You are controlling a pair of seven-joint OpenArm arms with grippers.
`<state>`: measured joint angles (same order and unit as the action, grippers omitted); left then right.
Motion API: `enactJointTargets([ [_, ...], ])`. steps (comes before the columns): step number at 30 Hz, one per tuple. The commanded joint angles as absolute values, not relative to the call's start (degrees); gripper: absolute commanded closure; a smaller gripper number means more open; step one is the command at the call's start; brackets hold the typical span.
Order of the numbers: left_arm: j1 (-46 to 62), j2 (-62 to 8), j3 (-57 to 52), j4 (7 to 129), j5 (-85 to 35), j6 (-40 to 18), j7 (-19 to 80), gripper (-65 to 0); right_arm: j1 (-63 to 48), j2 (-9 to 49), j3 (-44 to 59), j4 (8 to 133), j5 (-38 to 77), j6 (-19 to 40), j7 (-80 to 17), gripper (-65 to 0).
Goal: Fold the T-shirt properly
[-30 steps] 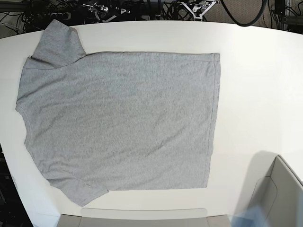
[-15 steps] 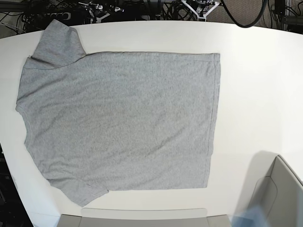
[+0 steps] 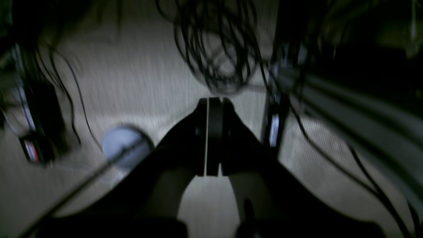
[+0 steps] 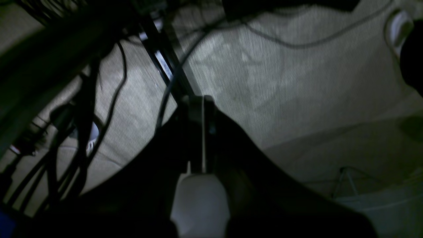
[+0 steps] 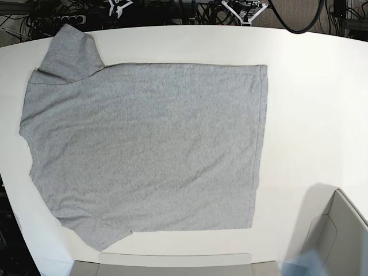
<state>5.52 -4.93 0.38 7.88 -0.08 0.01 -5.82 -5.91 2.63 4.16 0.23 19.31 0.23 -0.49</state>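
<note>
The T-shirt (image 5: 149, 146) lies flat, plain side up, on the white table (image 5: 310, 103); soft and limp, I judge it best pinched at hem corners, my left gripper (image 3: 207, 137) and right gripper (image 4: 202, 132) both closed, empty.

Nothing here can be read: the T-shirt (image 5: 144, 146) lies plain side up on the white table (image 5: 310, 115) with no lettering showing, and both wrist views are too dark and blurred for any label.
</note>
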Motion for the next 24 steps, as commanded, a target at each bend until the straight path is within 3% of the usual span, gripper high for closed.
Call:
enactJointTargets([
  [1, 6.29, -5.49, 0.57, 9.36, -0.13, 0.22, -4.26, 0.0, -5.32, 2.86, 4.09, 0.48, 19.03, 0.40, -0.04, -0.4],
  [8, 6.29, -9.10, 0.04, 12.62, -0.31, 0.13, 1.45, 0.0, -5.32, 2.07, 4.09, 0.40, 18.86, 0.48, -0.22, -0.4],
  [13, 9.80, -9.19, 0.04, 14.46, -0.31, 0.31, -14.46, 0.0, -6.29, 2.15, 4.09, 0.48, 18.95, 0.48, -0.40, -0.4],
  [24, 19.38, -7.43, -4.70, 20.35, -0.40, 0.22, -22.11, 0.0, -13.23, 3.91, 4.00, 12.09, 18.77, 0.48, -2.86, -0.4],
])
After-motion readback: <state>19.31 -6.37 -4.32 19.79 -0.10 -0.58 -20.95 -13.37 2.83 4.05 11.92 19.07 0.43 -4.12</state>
